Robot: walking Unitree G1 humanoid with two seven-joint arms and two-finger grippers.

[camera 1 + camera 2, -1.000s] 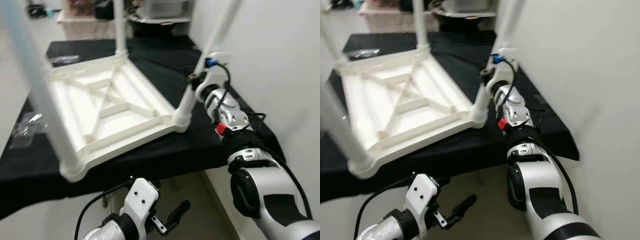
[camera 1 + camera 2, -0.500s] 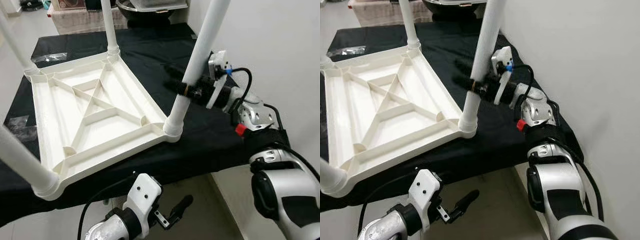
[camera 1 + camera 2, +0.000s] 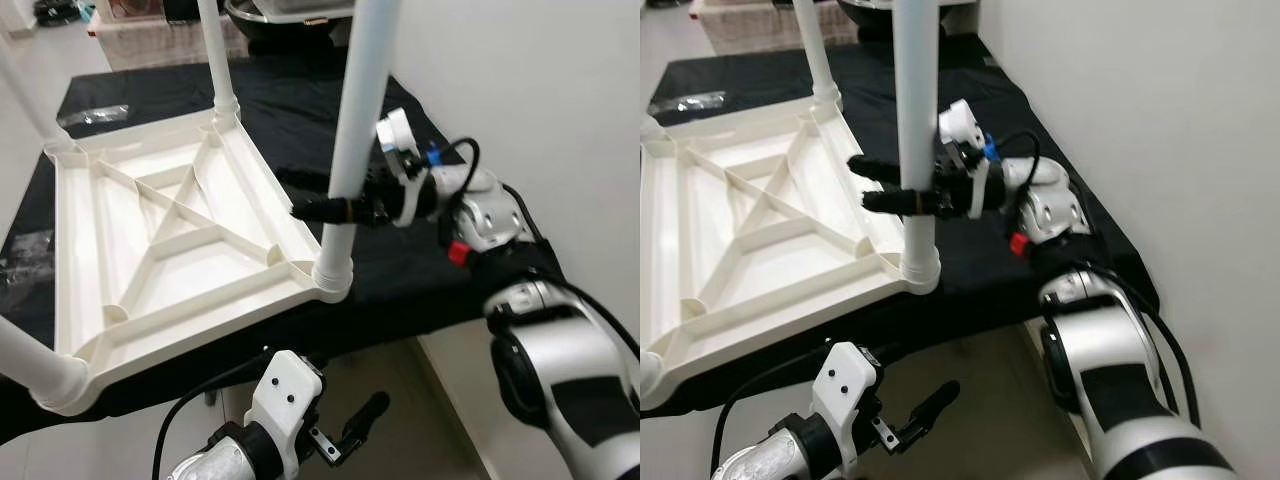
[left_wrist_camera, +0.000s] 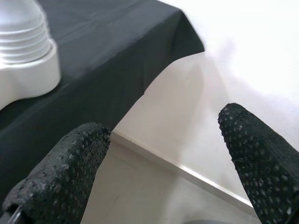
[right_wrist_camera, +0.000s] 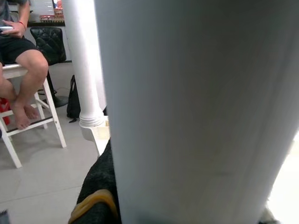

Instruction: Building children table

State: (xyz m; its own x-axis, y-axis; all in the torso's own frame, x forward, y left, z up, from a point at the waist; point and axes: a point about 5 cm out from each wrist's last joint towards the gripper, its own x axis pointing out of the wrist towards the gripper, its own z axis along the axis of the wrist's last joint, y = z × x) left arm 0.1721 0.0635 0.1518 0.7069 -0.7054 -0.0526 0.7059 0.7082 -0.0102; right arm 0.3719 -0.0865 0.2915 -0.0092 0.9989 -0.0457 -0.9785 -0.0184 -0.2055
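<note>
Since half a second ago the table leg (image 3: 355, 130) I hold has swung from a lean toward the wall to nearly upright, and my right arm has turned with it.

From my head cameras, the white children's table (image 3: 170, 240) lies upside down on the bench (image 3: 420, 290), which is draped in black cloth. The tabletop sits at the bench's near edge, its ribbed underside facing up. My right jaws (image 3: 335, 208) are closed on the table leg just above its socket at the tabletop's near right corner, close to the bench's near right corner; one black finger passes in front of the leg and the other behind it. A second leg (image 3: 215, 50) stands in the far right socket, a third (image 3: 25, 355) rises from the near left one, and part of a fourth shows at the far left. A clear plastic bag (image 3: 100, 116) lies on the cloth toward the bench's far left. My left jaws (image 3: 350, 430) are just out past the bench's near edge, over the floor.

From my left wrist, the two black fingers (image 4: 60, 172) stand well apart with nothing between them; beyond them are the draped bench corner and a white socket (image 4: 25, 51) of the table.

From my right wrist, the gripped leg (image 5: 196, 112) is right against the lens. Past it stands another leg (image 5: 84, 65), and a person (image 5: 23, 60) sits on a white stool (image 5: 28, 121).
</note>
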